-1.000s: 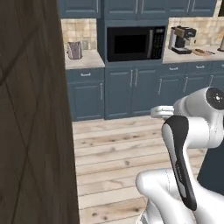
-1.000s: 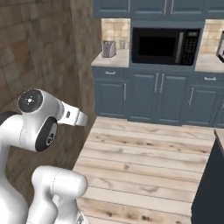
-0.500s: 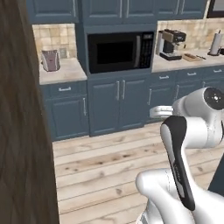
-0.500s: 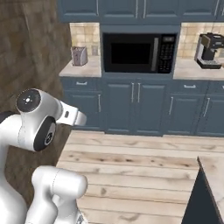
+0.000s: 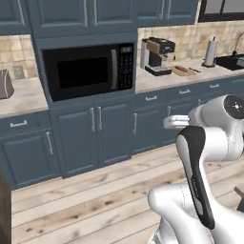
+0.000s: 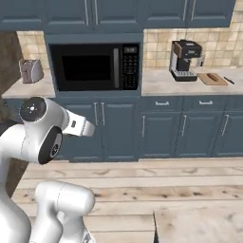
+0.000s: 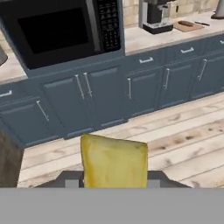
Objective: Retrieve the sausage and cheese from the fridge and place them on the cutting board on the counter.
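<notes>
In the hand view a pale yellow block of cheese (image 7: 113, 162) stands upright between my fingers, and my gripper (image 7: 113, 180) is shut on it. Far off to the right, the light-brown cutting board (image 6: 212, 79) (image 5: 183, 70) (image 7: 186, 25) lies on the beige counter (image 6: 161, 83) (image 5: 157, 80) beside the coffee machine. A short dark reddish-brown piece that looks like the sausage (image 6: 212, 76) rests on the board. The fridge is out of view.
A built-in microwave (image 5: 86, 71) (image 6: 95, 66) sits over dark blue cabinets (image 5: 95, 133). On the counter stand a coffee machine (image 6: 185, 59), a toaster (image 6: 29, 71) and a paper towel roll (image 5: 209, 52). Plank floor (image 6: 142, 190) lies between me and the cabinets.
The whole scene has slid left in both base views, so the base has turned or driven right. The coffee machine and board have come further into view. The arm's pose and grip look unchanged.
</notes>
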Available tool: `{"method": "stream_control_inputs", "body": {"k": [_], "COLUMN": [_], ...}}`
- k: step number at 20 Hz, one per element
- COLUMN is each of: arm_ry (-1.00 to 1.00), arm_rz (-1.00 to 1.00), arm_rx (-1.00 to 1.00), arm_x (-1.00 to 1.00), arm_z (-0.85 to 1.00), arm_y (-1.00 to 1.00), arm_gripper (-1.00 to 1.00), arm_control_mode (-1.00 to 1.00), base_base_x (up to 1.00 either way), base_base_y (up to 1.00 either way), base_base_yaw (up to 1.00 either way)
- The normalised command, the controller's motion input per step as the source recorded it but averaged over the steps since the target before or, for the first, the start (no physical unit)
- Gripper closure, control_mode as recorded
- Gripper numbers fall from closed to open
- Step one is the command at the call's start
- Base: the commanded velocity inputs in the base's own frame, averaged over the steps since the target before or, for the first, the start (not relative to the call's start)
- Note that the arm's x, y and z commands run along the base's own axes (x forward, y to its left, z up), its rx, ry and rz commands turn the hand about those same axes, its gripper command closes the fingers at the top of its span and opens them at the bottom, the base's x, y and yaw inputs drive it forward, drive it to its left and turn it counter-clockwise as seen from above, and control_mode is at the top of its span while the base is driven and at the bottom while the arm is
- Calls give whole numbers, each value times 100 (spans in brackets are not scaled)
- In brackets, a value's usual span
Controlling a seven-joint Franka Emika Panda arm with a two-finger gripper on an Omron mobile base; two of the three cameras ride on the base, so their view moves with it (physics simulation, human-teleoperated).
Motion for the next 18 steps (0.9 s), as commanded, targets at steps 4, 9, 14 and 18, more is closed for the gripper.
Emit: {"method": "stream_control_inputs", "body": {"k": [4, 9, 14, 18], "arm_ry": [0, 0, 0, 0], "arm_rz": [0, 0, 0, 0], "arm_rx": [0, 0, 0, 0], "arm_x": [0, 0, 0, 0], "arm_z": [0, 0, 0, 0], "arm_y": [0, 0, 0, 0], "arm_gripper": [100, 100, 100, 100], "arm_control_mode": [100, 100, 100, 100], "base_base_x": [99, 100, 100, 100], "base_base_y": [-47, -2, -4, -17], "base_base_yaw": [-40, -42, -42, -38]}}
